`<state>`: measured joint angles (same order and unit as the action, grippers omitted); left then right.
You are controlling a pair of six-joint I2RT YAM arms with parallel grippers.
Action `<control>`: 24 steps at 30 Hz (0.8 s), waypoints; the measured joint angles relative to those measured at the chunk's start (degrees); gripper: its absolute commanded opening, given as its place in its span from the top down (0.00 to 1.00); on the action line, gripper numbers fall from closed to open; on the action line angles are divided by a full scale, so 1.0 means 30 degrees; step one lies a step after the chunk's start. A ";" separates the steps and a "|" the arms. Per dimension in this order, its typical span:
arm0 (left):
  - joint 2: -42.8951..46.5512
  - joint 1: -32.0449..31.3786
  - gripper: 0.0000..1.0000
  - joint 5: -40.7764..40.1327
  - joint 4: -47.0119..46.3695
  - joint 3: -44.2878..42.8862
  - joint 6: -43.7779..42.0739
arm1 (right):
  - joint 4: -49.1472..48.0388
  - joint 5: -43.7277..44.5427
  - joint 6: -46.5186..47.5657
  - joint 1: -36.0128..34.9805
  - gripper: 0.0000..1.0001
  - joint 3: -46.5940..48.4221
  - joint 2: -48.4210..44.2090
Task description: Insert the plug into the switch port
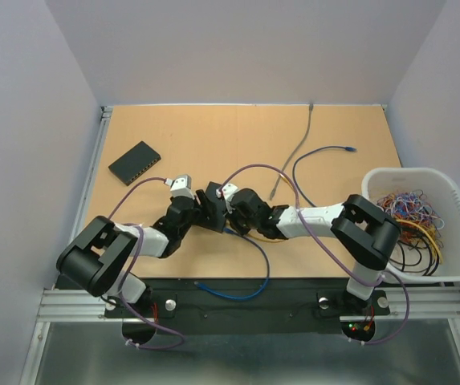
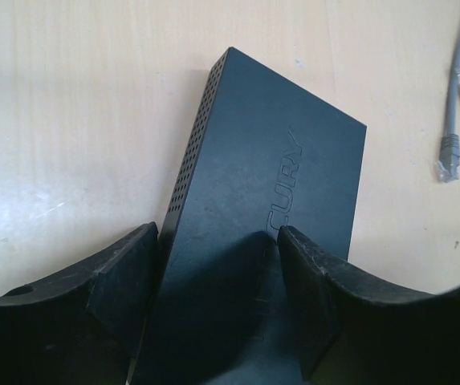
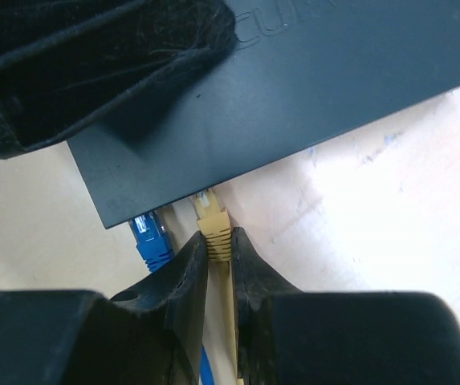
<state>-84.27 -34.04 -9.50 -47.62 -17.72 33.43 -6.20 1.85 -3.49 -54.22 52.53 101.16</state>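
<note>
yellow plug (image 3: 213,223): low over the desk (image 3: 374,241), nose at a port mouth on the front edge of the network switch (image 3: 310,88); latch tab up, apparently not fully seated
network switch: flat black box, vented side, raised lettering on top
blue plug (image 3: 149,237): in the neighbouring port
right gripper (image 3: 218,242): jaws clamped on the yellow plug's boot, lined up to push straight in
left gripper (image 2: 217,238): jaws apart over the network switch, probably bracing it against the push

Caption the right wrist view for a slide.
Right gripper pinches a yellow Ethernet plug at the port edge of the flat black network switch, beside a blue plug.
</note>
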 measured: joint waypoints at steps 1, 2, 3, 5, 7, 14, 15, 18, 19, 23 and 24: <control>0.0175 0.0073 0.27 0.0000 0.0444 -0.0029 0.0000 | -0.0299 0.0051 -0.0058 -0.0051 0.82 0.0000 0.0073; 0.0634 0.0248 0.25 -0.0044 0.1137 -0.0058 -0.0007 | -0.0699 0.0146 -0.0109 -0.0153 0.79 0.0000 0.0255; 0.0882 0.0350 0.24 -0.0036 0.1515 -0.0073 -0.0036 | -0.0860 0.0233 -0.0153 -0.0197 0.73 0.0000 0.0306; 0.1501 0.0634 0.23 0.0182 0.2557 -0.0146 -0.0022 | -0.1326 0.0350 -0.0248 -0.0248 0.67 0.0000 0.0408; 0.2033 0.0787 0.23 0.0590 0.3410 -0.0168 0.0029 | -0.1953 0.0503 -0.0503 -0.0291 0.61 0.0000 0.0444; 0.3038 0.1239 0.23 0.1399 0.6295 -0.0940 -0.0175 | -0.3118 0.1705 -0.1137 -0.0321 0.39 -0.0663 -0.0007; 0.3104 0.1268 0.23 0.1559 0.6703 -0.1180 -0.0204 | -0.3126 0.1858 -0.1253 -0.0321 0.36 -0.0787 -0.0211; 0.3184 0.1268 0.23 0.1967 0.7366 -0.1887 -0.0248 | -0.3359 0.2310 -0.1552 -0.0335 0.32 -0.0933 -0.1224; 0.3235 0.1297 0.23 0.2033 0.7468 -0.2135 -0.0350 | -0.3381 0.2419 -0.1647 -0.0335 0.32 -0.0954 -0.1625; 0.3388 0.1515 0.23 0.2127 0.7861 -0.3220 -0.0721 | -0.3468 0.2849 -0.1945 -0.0335 0.26 -0.1479 -0.3453; 0.3388 0.1523 0.23 0.2106 0.7985 -0.3541 -0.0831 | -0.3468 0.2943 -0.2004 -0.0335 0.25 -0.1625 -0.3825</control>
<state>-74.11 -29.47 -3.18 -23.66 -28.34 30.94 -16.60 10.68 -9.50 -55.22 47.66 89.69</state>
